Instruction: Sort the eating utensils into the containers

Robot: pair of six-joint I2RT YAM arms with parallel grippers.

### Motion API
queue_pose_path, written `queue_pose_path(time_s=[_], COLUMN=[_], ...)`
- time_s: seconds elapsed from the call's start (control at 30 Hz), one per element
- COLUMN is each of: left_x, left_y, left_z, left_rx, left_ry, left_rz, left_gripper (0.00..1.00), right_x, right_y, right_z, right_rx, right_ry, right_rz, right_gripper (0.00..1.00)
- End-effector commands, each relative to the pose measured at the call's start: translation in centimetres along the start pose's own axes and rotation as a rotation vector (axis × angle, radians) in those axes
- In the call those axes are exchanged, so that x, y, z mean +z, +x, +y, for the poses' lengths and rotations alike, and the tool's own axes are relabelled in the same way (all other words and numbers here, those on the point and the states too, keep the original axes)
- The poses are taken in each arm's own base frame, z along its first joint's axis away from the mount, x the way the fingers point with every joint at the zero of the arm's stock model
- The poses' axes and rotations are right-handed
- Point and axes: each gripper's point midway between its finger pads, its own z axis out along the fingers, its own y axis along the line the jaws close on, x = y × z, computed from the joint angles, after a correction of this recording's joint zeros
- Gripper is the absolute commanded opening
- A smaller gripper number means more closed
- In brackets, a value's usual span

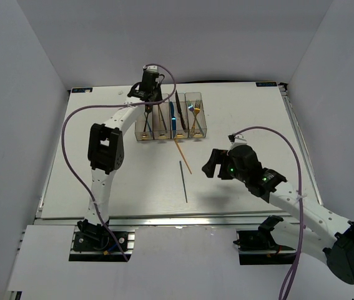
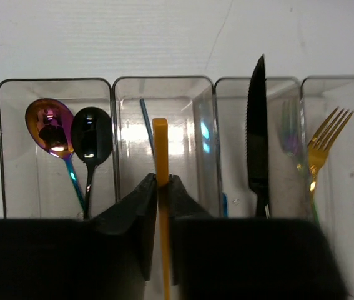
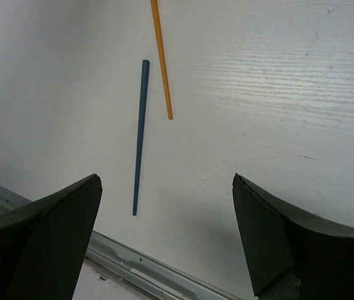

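One white table (image 1: 245, 112) fills the middle of the top view. Four joined clear containers (image 1: 172, 136) sit at its upper centre. My left gripper (image 2: 162, 187) hangs over them, clamped on a gold chopstick (image 2: 160, 144) that stands upright in line with the second bin from the left in my wrist view. My right gripper (image 3: 165, 181), right of centre in the top view, is spread wide and holds nothing. Below the bins, a dark blue chopstick (image 3: 139, 137) and an orange chopstick (image 3: 162, 62) lie on the table, near each other but not touching. The leftmost bin holds a purple spoon (image 2: 49, 128) and a black spoon (image 2: 91, 134), the third a black knife (image 2: 258, 137), and the fourth a gold fork (image 2: 323, 147).
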Motion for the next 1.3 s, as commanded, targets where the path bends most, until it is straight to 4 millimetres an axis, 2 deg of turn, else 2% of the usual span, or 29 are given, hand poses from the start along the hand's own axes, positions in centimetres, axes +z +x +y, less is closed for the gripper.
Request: queue_pose_path(time_s=[0.0,0.03,0.07,0.1,0.13,0.17,0.23,0.27,0.3,0.33,0.37,0.4,0.43,0.47,0.5,0.53,0.57,0.6,0.67,0.7,0.73,0.8,0.83,0.93,1.0,1.1,1.23,1.27], left_x=[-1.9,-2.0,-2.3,-2.7,-3.1,-5.0,-6.5,-9.2,-10.1,-11.4,-12.8,-15.3,-16.7,-20.4,-20.4,-21.7,-23.0,-25.0,-26.5,-27.3,-28.3,-29.1,-29.4,-29.4,-29.6,-30.3,-31.2,-31.3], left_y=[-2.9,-2.9,-2.6,-2.9,-3.2,-4.9,-5.3,-7.5,-7.2,-7.9,-8.3,-8.6,-8.5,-9.9,-7.1,-6.3,-5.9,-3.6,-1.4,-0.6,2.2,4.3,6.2,9.8,11.1,11.7,11.9,11.9], left_z=[-0.8,-1.0,-0.9,-1.3,-1.5,-2.0,-2.2,-2.6,-2.2,-2.2,-2.1,-1.7,-1.5,-1.6,-0.8,-0.9,-0.8,-0.3,0.4,0.5,0.7,0.8,1.4,2.8,3.1,3.2,3.5,3.6], left_rx=[-0.014,-0.022,-0.035,-0.048,-0.059,-0.088,-0.114,-0.141,-0.154,-0.165,-0.182,-0.197,-0.209,-0.240,-0.249,-0.259,-0.281,-0.294,-0.295,-0.295,-0.283,-0.266,-0.250,-0.221,-0.228,-0.233,-0.229,-0.230], left_ry=[0.050,0.056,0.060,0.082,0.094,0.121,0.145,0.165,0.159,0.166,0.172,0.176,0.186,0.222,0.215,0.246,0.272,0.302,0.319,0.342,0.380,0.419,0.418,0.380,0.371,0.386,0.387,0.384], left_rz=[-0.064,-0.066,-0.060,-0.074,-0.083,-0.122,-0.147,-0.198,-0.196,-0.217,-0.230,-0.243,-0.247,-0.300,-0.255,-0.253,-0.270,-0.257,-0.249,-0.257,-0.230,-0.220,-0.199,-0.124,-0.095,-0.093,-0.100,-0.101], left_gripper=[0.21,0.38,0.44,0.55,0.60,0.63,0.74,0.77,0.90,0.94,0.95,0.97,0.98,0.98,0.98,0.98,0.98,0.98,0.98,0.98,0.98,0.98,0.98,0.98,0.98,0.98,0.98,0.98], right_x=[0.2,0.4,0.9,1.2,1.6,2.7,3.7,5.0,5.6,6.2,7.5,8.2,9.3,10.1,10.6,11.7,12.3,13.2,14.2,14.8,15.6,16.7,17.5,18.9,19.6,20.7,22.0,22.0], right_y=[-0.2,0.1,0.3,0.4,-0.1,0.7,0.7,0.5,0.3,0.4,0.3,0.2,1.1,0.2,0.4,1.1,0.5,1.2,1.0,0.0,0.4,-0.4,0.3,0.5,0.4,0.4,1.0,0.9], right_z=[0.2,0.1,-0.2,-0.3,0.1,-0.4,-0.7,-0.7,-0.8,-0.9,-0.6,-0.5,-1.0,-0.1,-0.1,-0.4,0.3,0.1,0.5,1.2,0.9,1.5,1.3,1.6,1.7,1.7,0.9,0.8], right_rx=[-0.039,-0.048,-0.068,-0.078,-0.091,-0.108,-0.147,-0.162,-0.187,-0.203,-0.221,-0.244,-0.262,-0.275,-0.294,-0.308,-0.316,-0.332,-0.346,-0.350,-0.362,-0.368,-0.376,-0.385,-0.390,-0.403,-0.423,-0.423], right_ry=[-0.020,-0.020,-0.007,0.001,-0.001,0.023,0.055,0.080,0.107,0.124,0.137,0.149,0.171,0.170,0.176,0.188,0.179,0.187,0.190,0.183,0.192,0.189,0.193,0.189,0.192,0.205,0.240,0.243], right_rz=[-0.012,0.002,0.017,0.031,0.033,0.077,0.106,0.131,0.135,0.153,0.175,0.183,0.226,0.211,0.223,0.251,0.242,0.272,0.279,0.260,0.278,0.264,0.286,0.305,0.308,0.317,0.341,0.341], right_gripper=[0.89,0.89,0.89,0.89,0.89,0.89,0.88,0.87,0.86,0.85,0.80,0.77,0.70,0.67,0.64,0.58,0.55,0.51,0.45,0.44,0.43,0.42,0.42,0.41,0.41,0.40,0.30,0.30])
